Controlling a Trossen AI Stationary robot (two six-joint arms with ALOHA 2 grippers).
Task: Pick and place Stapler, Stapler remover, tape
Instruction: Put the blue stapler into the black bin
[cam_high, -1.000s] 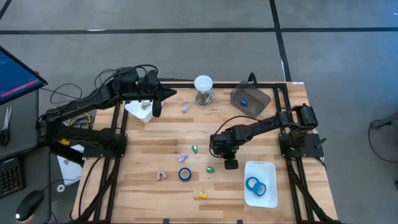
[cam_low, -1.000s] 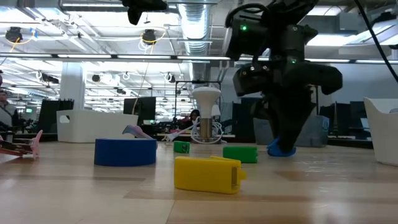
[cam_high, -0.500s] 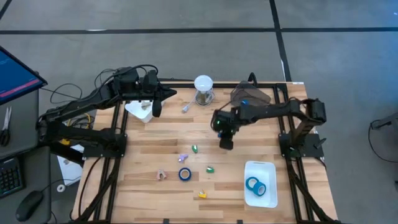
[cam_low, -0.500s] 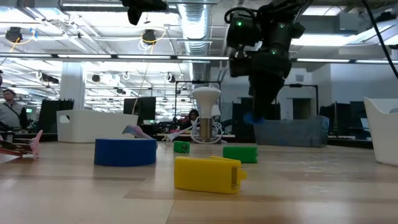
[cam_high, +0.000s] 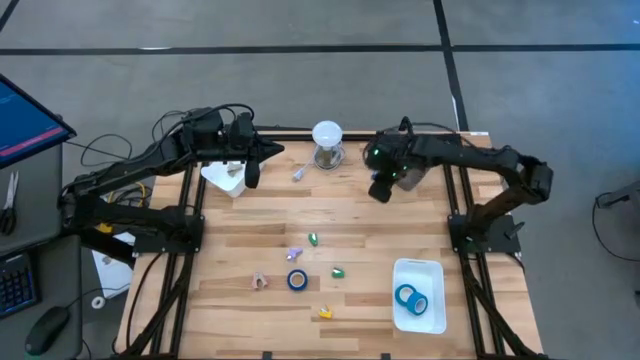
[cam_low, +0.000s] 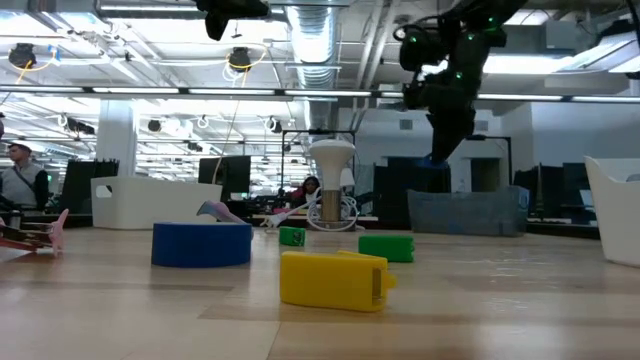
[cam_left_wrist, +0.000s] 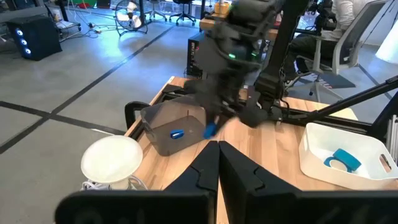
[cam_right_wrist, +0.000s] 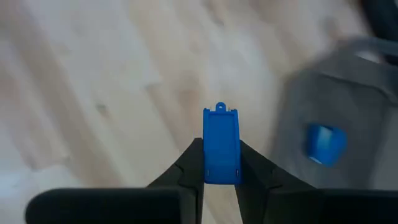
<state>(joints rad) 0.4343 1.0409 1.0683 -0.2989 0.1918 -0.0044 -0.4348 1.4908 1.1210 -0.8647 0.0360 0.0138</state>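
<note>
Beside the grey bin (cam_right_wrist: 348, 118), my right gripper (cam_right_wrist: 221, 163) pinches a blue stapler (cam_right_wrist: 221, 146) narrowly; slipping could drop it short.

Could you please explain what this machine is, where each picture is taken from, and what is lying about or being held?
These are two dark robot arms mounted at a wooden table. One picture looks straight down from above, one looks level across the tabletop, and two come from cameras on the arms' wrists.

The right claw is shut on a small blue piece, probably a little stapler, and hangs beside a grey bin at the far edge, which already holds another blue piece. The left claw is shut and empty, waiting at the far left by a white tray.

On the wood lie a blue tape roll, small green pieces and a yellow piece. A second white tray near the right holds more blue tape.
</note>
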